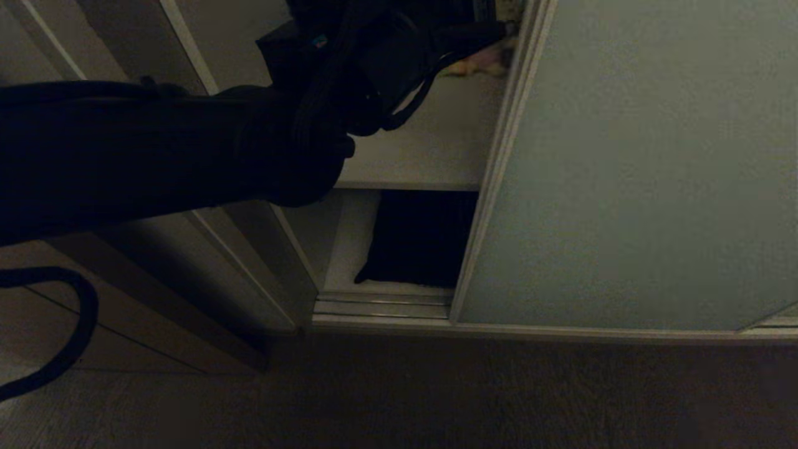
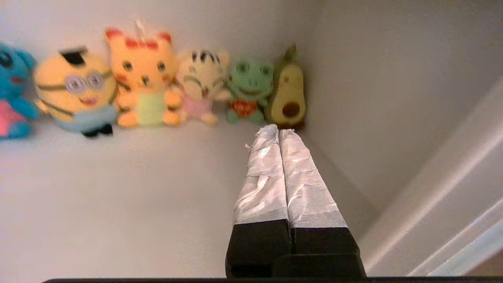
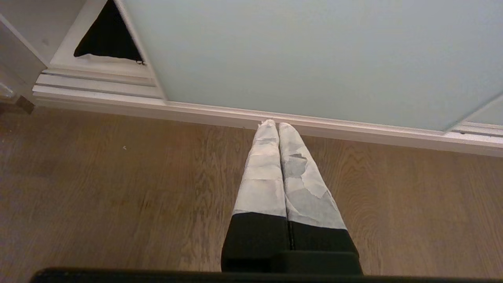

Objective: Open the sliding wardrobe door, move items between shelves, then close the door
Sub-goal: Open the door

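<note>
The sliding wardrobe door (image 1: 629,174), a pale grey-green panel in a thin light frame, fills the right of the head view and stands slid partly aside, leaving a narrow opening at its left edge. Below it runs the wooden floor (image 3: 118,204), and a light grey side panel (image 1: 206,274) bounds the opening on the left. Inside the opening an off-white upper shelf (image 1: 436,143) spans the wardrobe, with the lower shelf (image 1: 355,249) beneath it. On that lower shelf lies a black cushion (image 1: 424,240), partly hidden behind the door's edge.

The left arm (image 1: 156,149) reaches across the head view into the opening above the upper shelf. Its left tool (image 2: 278,131) has its taped fingers pressed together with nothing between them, pointing toward the shelf's back corner, close to the avocado at the end of a row of plush toys (image 2: 149,86) lined against the back wall.

The right tool (image 3: 274,124) hangs over the floor in front of the door's bottom rail (image 3: 314,124), fingers likewise pressed together and empty.
</note>
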### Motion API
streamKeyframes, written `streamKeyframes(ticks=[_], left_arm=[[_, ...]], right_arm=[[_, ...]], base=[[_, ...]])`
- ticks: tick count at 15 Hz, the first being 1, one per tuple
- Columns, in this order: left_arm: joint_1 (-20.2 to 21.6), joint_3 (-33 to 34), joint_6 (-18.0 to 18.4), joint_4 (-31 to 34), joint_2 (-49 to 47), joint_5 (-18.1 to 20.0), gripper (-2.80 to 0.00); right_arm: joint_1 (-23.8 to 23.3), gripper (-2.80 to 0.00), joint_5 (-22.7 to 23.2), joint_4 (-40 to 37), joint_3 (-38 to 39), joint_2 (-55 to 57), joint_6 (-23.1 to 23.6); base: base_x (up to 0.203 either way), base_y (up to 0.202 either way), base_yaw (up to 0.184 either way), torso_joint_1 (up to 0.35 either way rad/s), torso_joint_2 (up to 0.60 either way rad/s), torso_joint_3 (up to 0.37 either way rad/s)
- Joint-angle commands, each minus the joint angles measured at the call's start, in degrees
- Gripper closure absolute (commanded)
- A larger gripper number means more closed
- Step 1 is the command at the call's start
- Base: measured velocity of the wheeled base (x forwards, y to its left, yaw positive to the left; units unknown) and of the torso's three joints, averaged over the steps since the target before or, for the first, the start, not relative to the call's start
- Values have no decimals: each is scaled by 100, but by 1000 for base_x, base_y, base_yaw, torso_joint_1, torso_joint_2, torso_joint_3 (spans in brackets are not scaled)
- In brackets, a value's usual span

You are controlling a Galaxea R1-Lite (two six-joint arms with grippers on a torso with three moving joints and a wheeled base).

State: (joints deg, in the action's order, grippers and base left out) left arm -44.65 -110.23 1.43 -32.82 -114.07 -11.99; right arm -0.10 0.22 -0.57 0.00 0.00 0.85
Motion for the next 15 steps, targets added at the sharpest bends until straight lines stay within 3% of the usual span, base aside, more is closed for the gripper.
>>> streamKeyframes(ticks=[1,4,6,11,15], left_arm=[[6,59,-10,-20,376,-34,0],[210,325,-76,37,948,-219,0],[632,871,-162,251,1517,-241,0],[1816,3410,-212,733,3522,-206,0],[2500,5441,-159,1283,5279,-137,0]], right_arm=[[1,0,3,-2,8,9,3],[1,0,4,-4,0,9,3],[1,0,4,3,6,9,3],[1,0,-4,-4,0,9,3],[1,0,4,-4,0,9,3]], base=[[0,0,0,0,0,0],[0,0,0,0,0,0],[0,0,0,0,0,0],[0,0,0,0,0,0],[0,0,0,0,0,0]])
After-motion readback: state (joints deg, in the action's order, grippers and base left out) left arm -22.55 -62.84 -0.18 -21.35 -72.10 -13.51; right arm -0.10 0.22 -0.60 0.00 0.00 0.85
